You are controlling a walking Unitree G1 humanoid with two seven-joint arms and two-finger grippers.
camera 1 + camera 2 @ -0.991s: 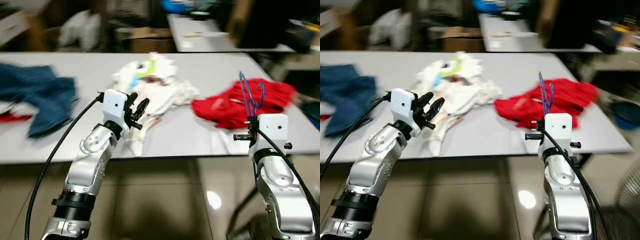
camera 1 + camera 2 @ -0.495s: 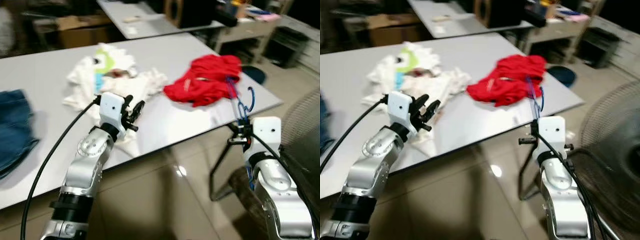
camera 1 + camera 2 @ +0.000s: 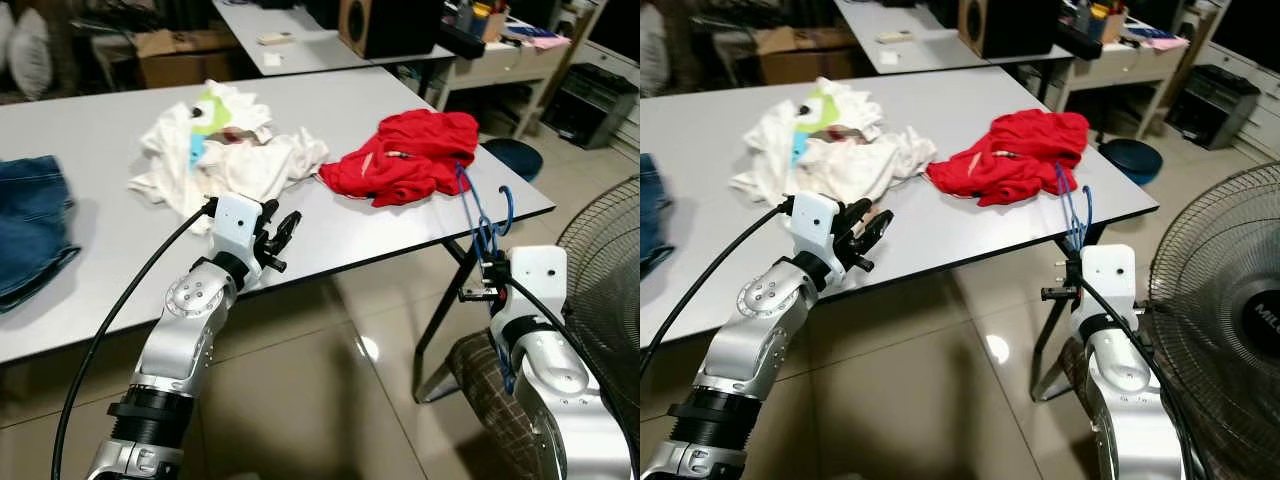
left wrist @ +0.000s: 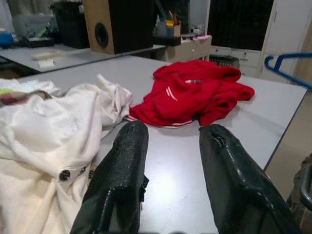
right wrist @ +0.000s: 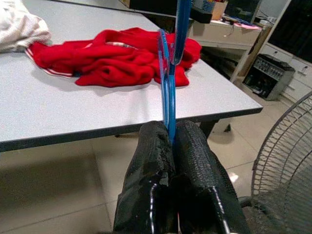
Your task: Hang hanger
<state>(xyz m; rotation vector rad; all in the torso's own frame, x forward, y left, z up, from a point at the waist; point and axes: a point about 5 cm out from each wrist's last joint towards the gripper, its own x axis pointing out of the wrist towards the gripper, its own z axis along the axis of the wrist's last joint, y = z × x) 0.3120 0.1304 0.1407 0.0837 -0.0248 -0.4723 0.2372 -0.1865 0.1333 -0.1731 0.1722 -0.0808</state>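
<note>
Right gripper (image 5: 170,141) clenched on blue hanger (image 5: 168,73), held upright off table's (image 3: 350,240) corner, near red garment (image 3: 415,155). Right wrist view shows fingers pinching wire. Left gripper (image 4: 168,146) released — fingers spread over table edge, white clothes (image 3: 225,150) just beyond. Fan (image 3: 1230,300) at right.

Indoor overhead lighting, even and moderately bright. Head views sharp, no motion blur; background dim. Bright glare spot on the glossy floor tiles (image 3: 368,347); soft sheen on the grey table (image 3: 120,230), dark shadow beneath it. Wrist views: close black fingers (image 4: 117,185) slightly soft; far room clearly visible.
</note>
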